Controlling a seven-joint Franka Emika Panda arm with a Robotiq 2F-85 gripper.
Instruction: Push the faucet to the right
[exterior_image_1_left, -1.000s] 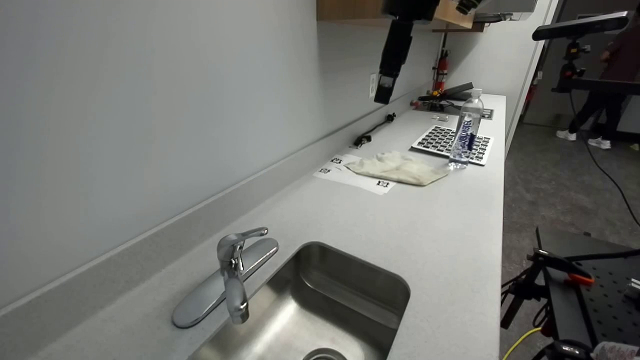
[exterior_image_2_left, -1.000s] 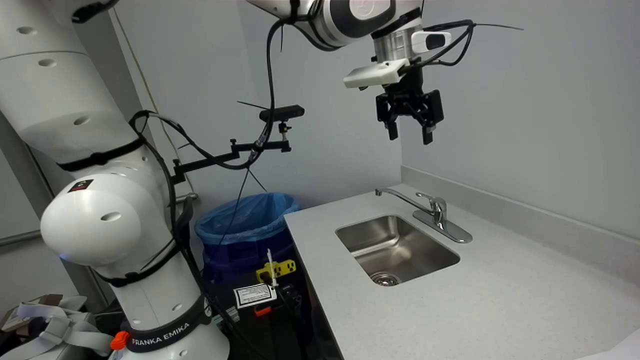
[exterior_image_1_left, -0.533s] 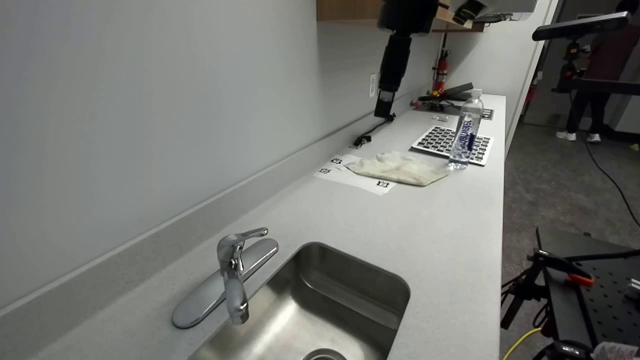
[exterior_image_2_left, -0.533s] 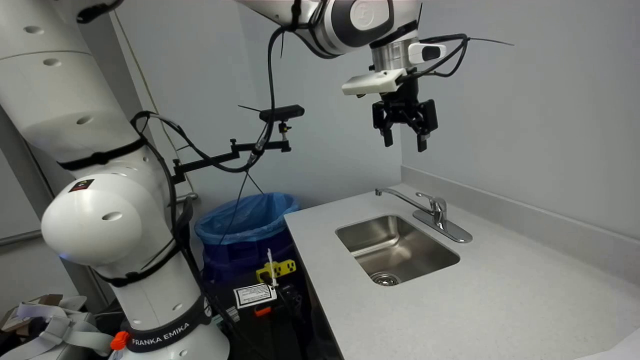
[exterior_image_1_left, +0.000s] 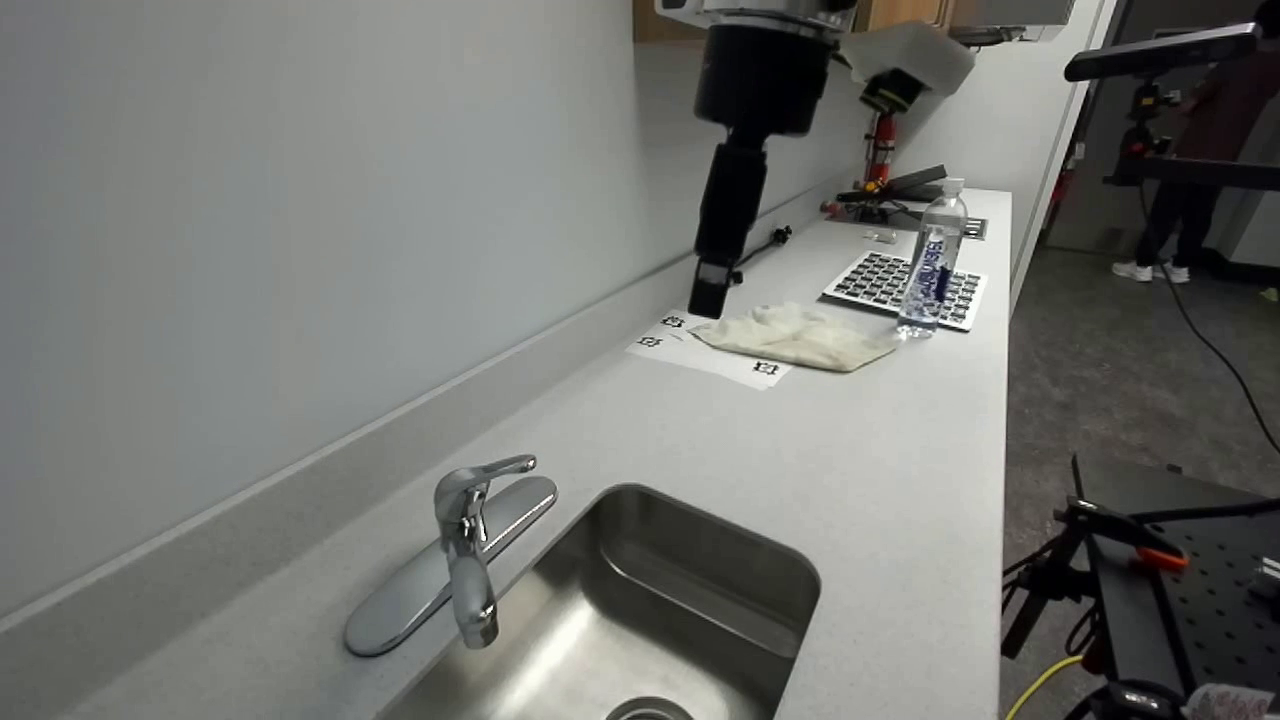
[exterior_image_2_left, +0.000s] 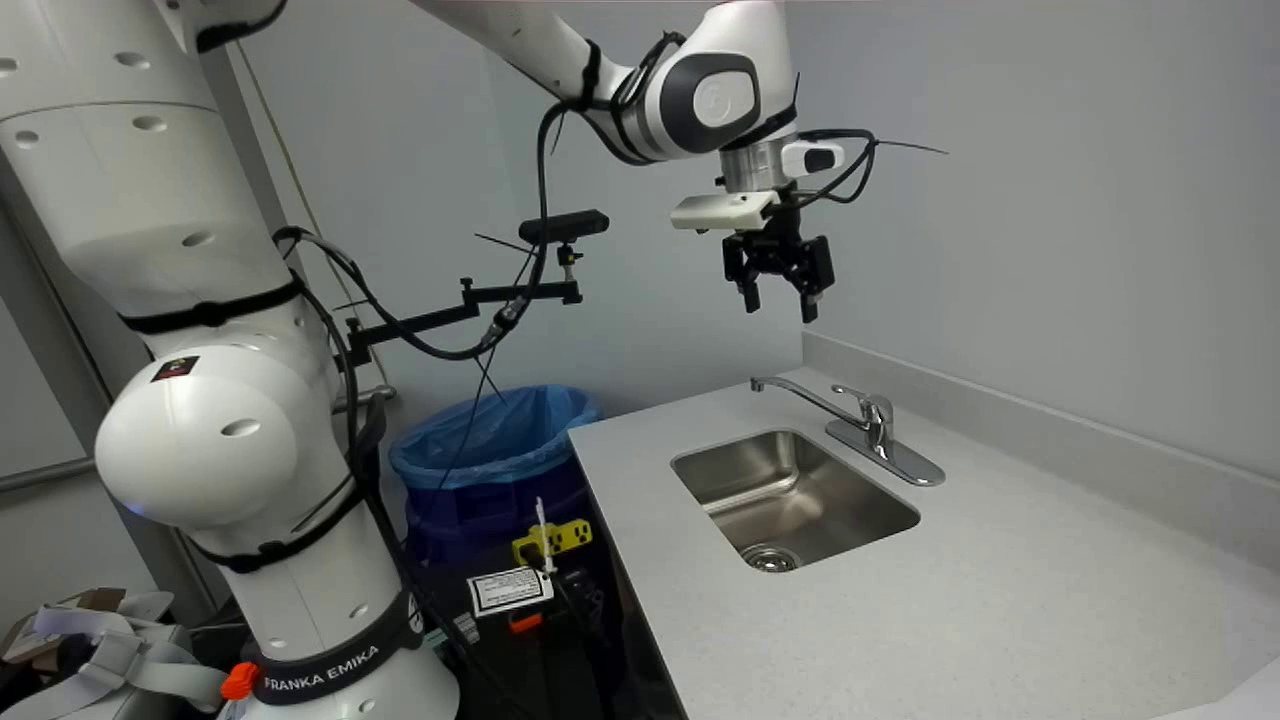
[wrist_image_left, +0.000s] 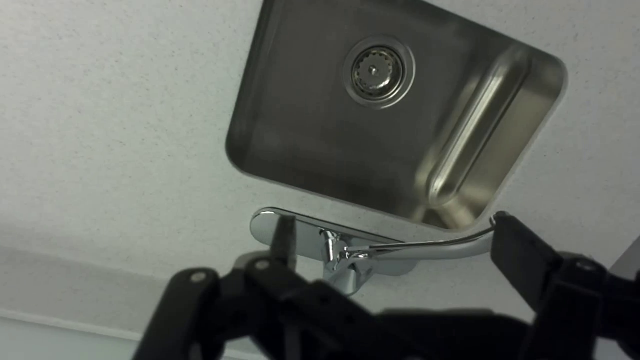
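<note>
The chrome faucet, with a lever on top and a long thin spout, stands on an oblong base plate behind the sink; it shows in both exterior views (exterior_image_1_left: 462, 500) (exterior_image_2_left: 878, 425). Its spout points along the wall side toward the counter's end. My gripper (exterior_image_2_left: 780, 310) is open and empty, fingers down, in the air well above the faucet. It also shows edge-on in an exterior view (exterior_image_1_left: 708, 298). In the wrist view my fingers (wrist_image_left: 393, 225) frame the faucet (wrist_image_left: 440, 250) from above; the right finger hides the spout tip, the left covers part of the base plate.
The steel sink (exterior_image_2_left: 720, 470) is set into the grey counter (exterior_image_2_left: 1000, 600), with a wall and low backsplash behind. Farther along the counter are a cloth (exterior_image_1_left: 795, 338), a bottle (exterior_image_1_left: 932, 265) and a keyboard-like tray (exterior_image_1_left: 872, 282). A blue-lined bin (exterior_image_2_left: 495, 440) stands past the counter's end.
My gripper has come down and, in an exterior view, moved left, nearer the sink and faucet. It has stayed open. The faucet has not moved.
</note>
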